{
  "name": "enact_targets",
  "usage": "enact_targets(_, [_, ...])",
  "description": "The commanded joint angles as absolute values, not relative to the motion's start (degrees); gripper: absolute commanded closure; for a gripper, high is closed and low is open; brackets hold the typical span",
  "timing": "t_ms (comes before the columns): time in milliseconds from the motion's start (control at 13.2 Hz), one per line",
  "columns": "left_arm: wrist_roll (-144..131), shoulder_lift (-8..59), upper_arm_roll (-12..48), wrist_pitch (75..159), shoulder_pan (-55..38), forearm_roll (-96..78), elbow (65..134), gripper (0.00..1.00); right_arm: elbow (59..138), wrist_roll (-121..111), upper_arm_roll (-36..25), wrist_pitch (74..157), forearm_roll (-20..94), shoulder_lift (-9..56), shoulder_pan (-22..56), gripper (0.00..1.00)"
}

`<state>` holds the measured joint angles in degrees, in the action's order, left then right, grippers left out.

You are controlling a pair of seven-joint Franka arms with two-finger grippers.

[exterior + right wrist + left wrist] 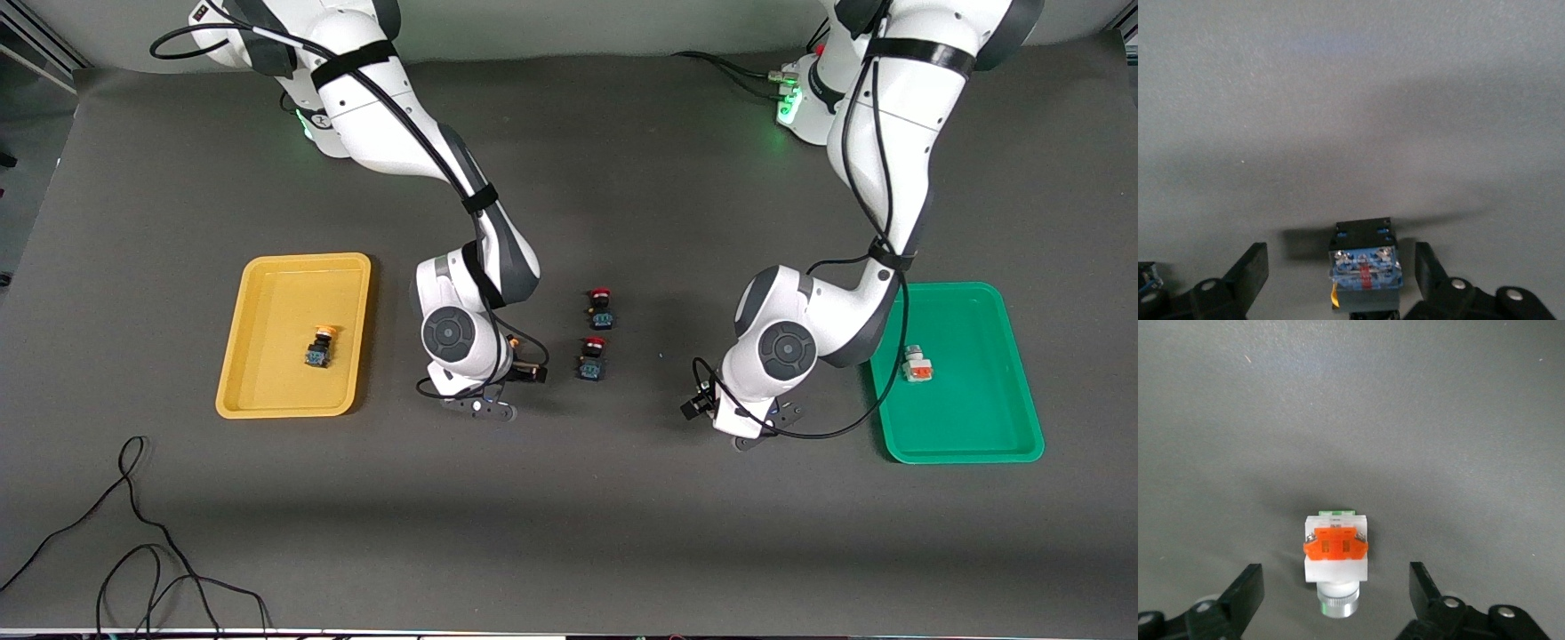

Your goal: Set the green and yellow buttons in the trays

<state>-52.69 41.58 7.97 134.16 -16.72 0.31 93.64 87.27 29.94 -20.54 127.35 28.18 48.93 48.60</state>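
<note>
Already one black-bodied button with a yellow-orange cap (pixel 321 348) lies in the yellow tray (pixel 267 400) at the right arm's end of the table, and one white-bodied button with an orange block (pixel 917 365) lies in the green tray (pixel 978 444) at the left arm's end, so half of the sorting looks done and each arm is placed over its own second piece. The right gripper (pixel 1341 280) hangs low over the mat between the yellow tray and the two red-capped switches (pixel 596 333); its fingers (pixel 1248 273) are spread wide, and a second black-bodied button (pixel 1365 267) lies on the mat between them, touching neither, its blue terminal face up and a sliver of yellow cap showing by the wrist. The left gripper (pixel 1337 590) hangs just beside the green tray, toward the middle of the table, likewise spread wide, with a second white-bodied button (pixel 1335 553) lying between the fingers, orange block up and silvery end toward the wrist, clear of both fingertips. Both buttons sit in the gaps, which suggests each arm is lined up to descend and close. The red-capped switches rest between the two arms, apart from either gripper, and belong to neither tray.
</note>
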Motion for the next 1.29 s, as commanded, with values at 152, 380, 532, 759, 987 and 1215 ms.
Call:
enact_targets(152, [-54.3,43.3,7.1,136.9,-17.9,3.7,92.7,0.38,87.9,31.2,-21.4,128.1,29.4,48.1,49.9,1.0])
enact_targets(380, [-54.3,43.3,7.1,136.8,-17.9,3.7,92.7,0.8,87.6,31.0,-22.7,124.6,28.5,43.9,49.5,1.0])
enact_targets(532, [-54.2,42.8,7.1,136.1,-17.9,3.7,92.7,0.85,87.2,30.8,-26.2,117.7,28.4,39.2,50.0,1.0])
enact_targets(759, [-53.8,38.5,7.6,131.1,-17.9,3.7,92.7,0.85,87.2,30.1,-30.3,107.7,25.3,31.4,49.9,1.0])
enact_targets(987, [-53.4,28.5,8.3,115.4,-18.9,3.2,92.5,0.83,87.4,24.1,-33.4,98.5,16.2,25.1,48.8,1.0])
enact_targets(1215, [-48.4,20.8,8.7,105.1,-18.6,3.1,92.7,0.84,87.8,11.6,-42.0,93.4,15.8,22.9,48.9,1.0])
